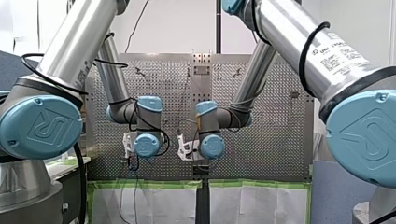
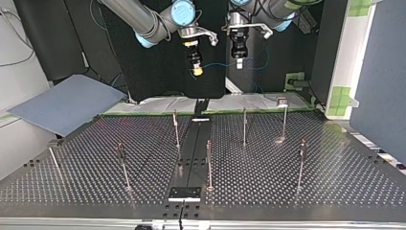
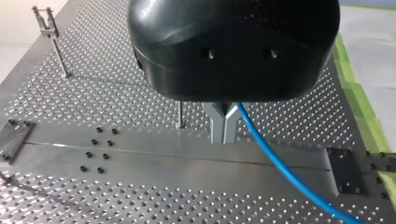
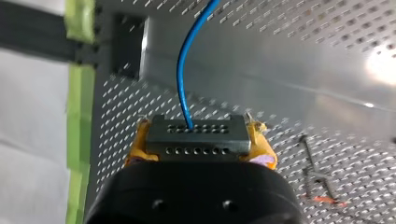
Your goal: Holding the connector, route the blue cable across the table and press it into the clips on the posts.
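Top view, table: perforated metal table point(image 2: 335, 167) with a dark strip down its middle; both my arms hang above its far edge.
Posts: thin upright posts point(image 2: 244, 125), standing well apart across the table; one in the left wrist view carries a clip point(image 3: 45, 21) at its top.
Right gripper point(image 4: 200, 135): yellow-padded fingers point(image 4: 258, 140) clamped on either side of the connector.
Left gripper point(image 3: 223, 140): I read its metal fingers as drawn close together on the blue cable, which leaves at their side, above the table.
Connector point(image 4: 196, 145): grey block with rows of small holes, held clear of the table.
Blue cable point(image 4: 180, 70): leaves the connector's face and hangs slack between my two grippers.
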Controlling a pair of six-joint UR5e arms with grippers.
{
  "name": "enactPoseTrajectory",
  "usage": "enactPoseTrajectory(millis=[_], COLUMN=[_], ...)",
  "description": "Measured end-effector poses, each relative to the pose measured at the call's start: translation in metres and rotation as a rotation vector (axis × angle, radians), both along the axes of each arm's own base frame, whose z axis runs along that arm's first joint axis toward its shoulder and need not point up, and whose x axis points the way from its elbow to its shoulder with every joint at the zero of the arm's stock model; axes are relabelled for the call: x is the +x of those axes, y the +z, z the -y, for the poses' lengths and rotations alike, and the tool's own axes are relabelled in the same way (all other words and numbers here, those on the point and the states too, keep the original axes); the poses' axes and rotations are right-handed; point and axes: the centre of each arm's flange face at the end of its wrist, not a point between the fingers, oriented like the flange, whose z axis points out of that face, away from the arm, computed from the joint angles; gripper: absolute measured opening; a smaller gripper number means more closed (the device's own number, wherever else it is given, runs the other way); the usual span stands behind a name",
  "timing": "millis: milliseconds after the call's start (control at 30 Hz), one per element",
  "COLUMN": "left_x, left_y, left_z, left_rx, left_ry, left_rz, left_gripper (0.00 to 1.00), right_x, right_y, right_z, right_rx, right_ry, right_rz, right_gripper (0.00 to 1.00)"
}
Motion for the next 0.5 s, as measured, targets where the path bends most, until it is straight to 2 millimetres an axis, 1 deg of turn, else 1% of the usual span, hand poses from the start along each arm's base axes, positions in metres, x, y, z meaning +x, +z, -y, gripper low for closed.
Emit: enactPoseTrajectory(millis=[167,367,500], left_x=[0.002,0.005,0.007], left_y=[0.012,0.017,0.026], left_z=[-0.008,-0.018,-0.022], left_rx=[0.003,0.026,0.033], left_ry=[0.043,0.095,0.109], left_rz=[-0.002,-0.02,-0.012], left_gripper=[0.0,0.0,0.0], right_x=[0.003,0.001,0.005], right_y=[0.024,0.048,0.066], right_z=[-0.001,0.0,0.001], right_rx=[0.028,0.058,0.068], right_ry=[0.02,0.022,0.04], right_rz=[0.045,0.089,0.127], right_gripper=[0.0,0.0,0.0])
